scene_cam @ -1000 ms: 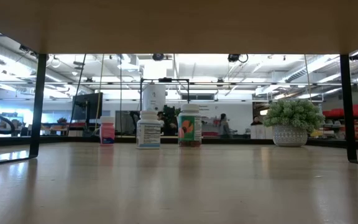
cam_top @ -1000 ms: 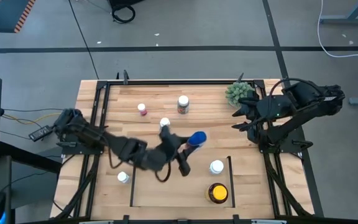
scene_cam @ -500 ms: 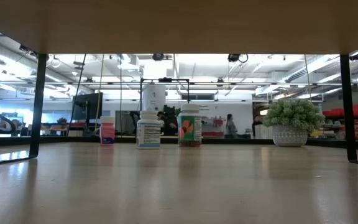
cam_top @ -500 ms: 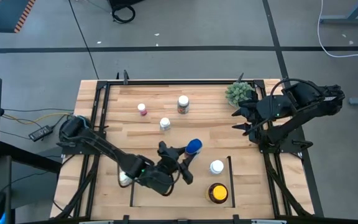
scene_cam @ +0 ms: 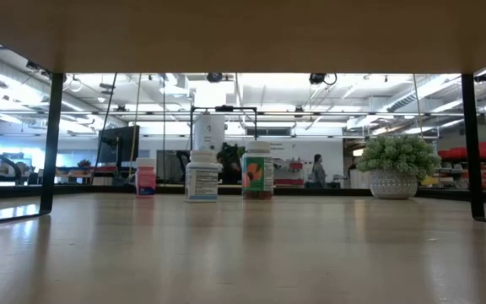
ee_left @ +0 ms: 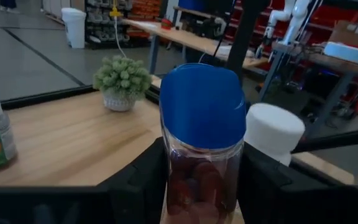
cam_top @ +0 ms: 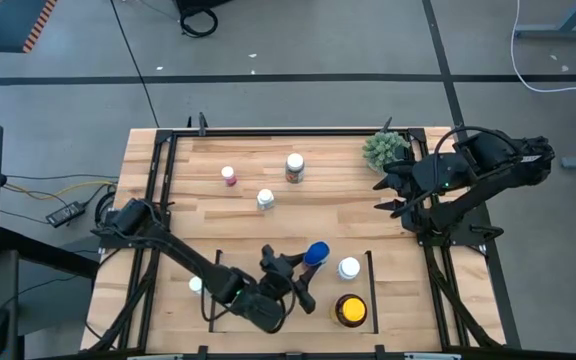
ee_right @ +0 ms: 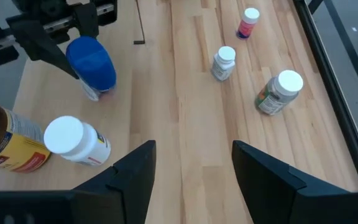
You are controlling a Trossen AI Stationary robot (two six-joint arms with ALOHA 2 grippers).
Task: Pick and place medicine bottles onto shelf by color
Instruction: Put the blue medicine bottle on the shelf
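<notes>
Blue-capped bottle (cam_top: 316,252) pinched between the two dark fingers of the left gripper (cam_top: 306,264), held upright, cap on top, reddish contents showing through the clear body in the left wrist view (ee_left: 202,140). Carried over the light wood shelf (cam_top: 238,315) at the near edge of the table, inside the bay marked by the thin black side bars. Long axis of the bottle vertical, so likely ready to go straight down. Just beside it, toward the right side bar: a white-capped bottle (cam_top: 348,268), and nearer the table edge a larger amber bottle with a yellow cap (cam_top: 350,310). Free wood lying mainly on the other side of the held bottle, toward the left bar. Probably the key point for the set-down: keeping clear of the white-capped neighbour, which sits close behind the blue cap in the left wrist view (ee_left: 272,130).

Right gripper (cam_top: 383,192) waiting well apart at the far right of the table beside a small green plant (cam_top: 384,149), fingers spread and empty. Left arm plainly the nearer one.

Elsewhere on the table: three bottles standing toward the far side, one pink (cam_top: 229,175), one small white (cam_top: 265,198), one with an orange label (cam_top: 294,166); another white-capped bottle (cam_top: 196,285) just outside the left bar.
</notes>
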